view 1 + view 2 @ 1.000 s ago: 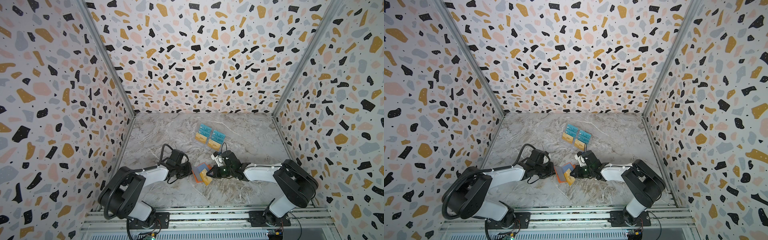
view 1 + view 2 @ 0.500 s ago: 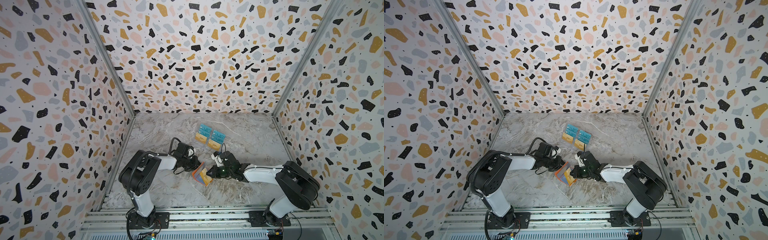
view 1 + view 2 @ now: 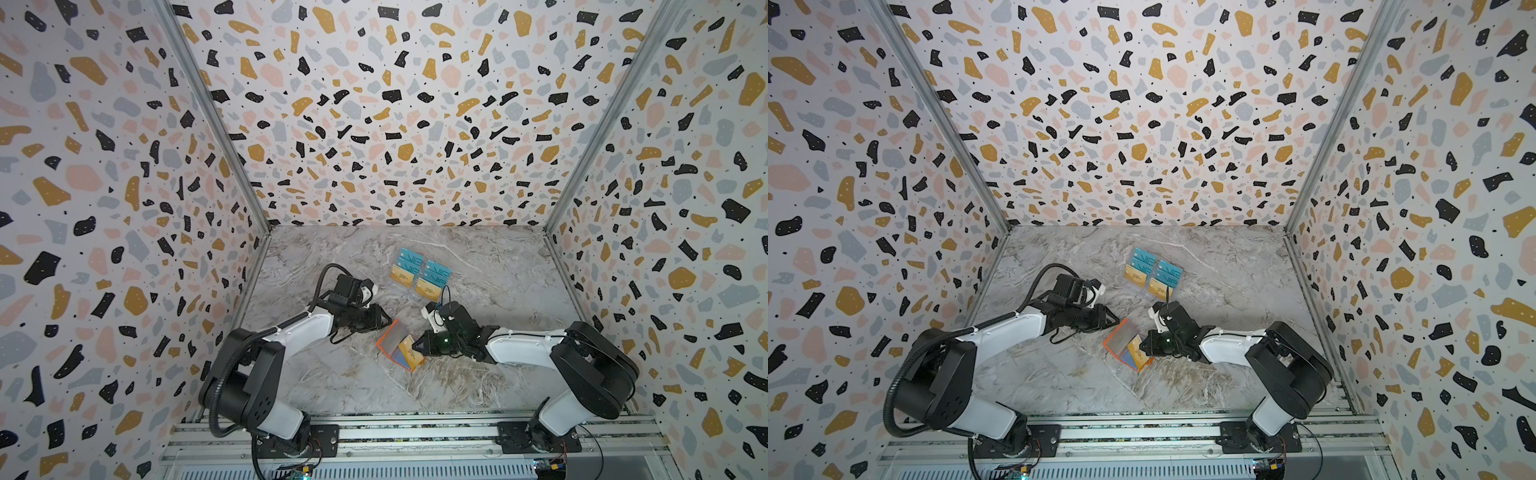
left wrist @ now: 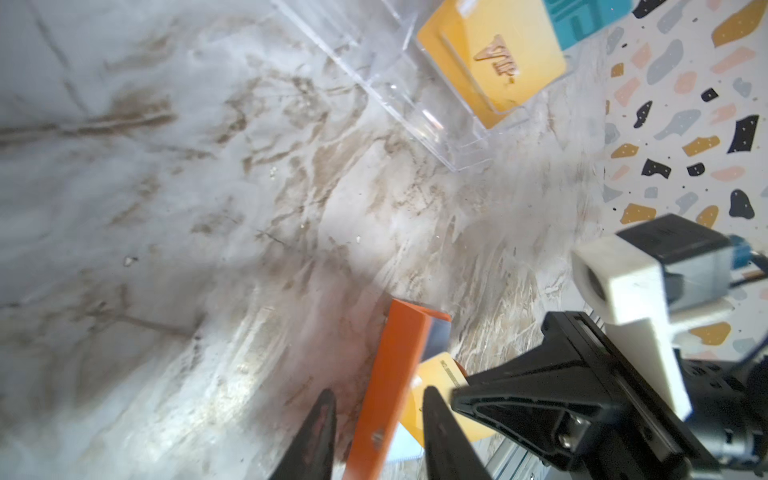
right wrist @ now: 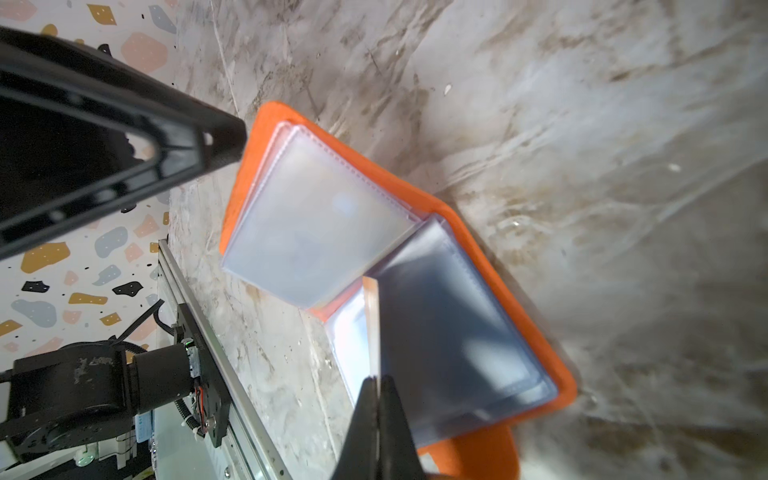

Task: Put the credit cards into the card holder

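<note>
The orange card holder [image 3: 392,338] [image 3: 1121,338] lies open on the marble floor, clear sleeves [image 5: 320,220] up. My right gripper [image 3: 415,345] [image 5: 376,380] is shut on a tan-gold credit card [image 5: 371,324] [image 4: 440,374], held edge-on over the sleeves. My left gripper [image 3: 388,320] [image 4: 378,390] is open, its fingers on either side of the holder's raised orange cover [image 4: 399,361] without pinching it. More credit cards [image 3: 402,276] [image 3: 428,289] [image 4: 498,62] stand in the rack behind.
A clear plastic rack [image 4: 415,120] holds teal VIP cards [image 3: 409,258] [image 3: 437,272] behind the tan ones, just beyond the right gripper. Terrazzo walls close in on three sides. An aluminium rail [image 3: 415,432] runs along the front.
The left gripper rose to the holder's far edge and its jaws have parted around the cover. The right gripper keeps its card over the holder.
</note>
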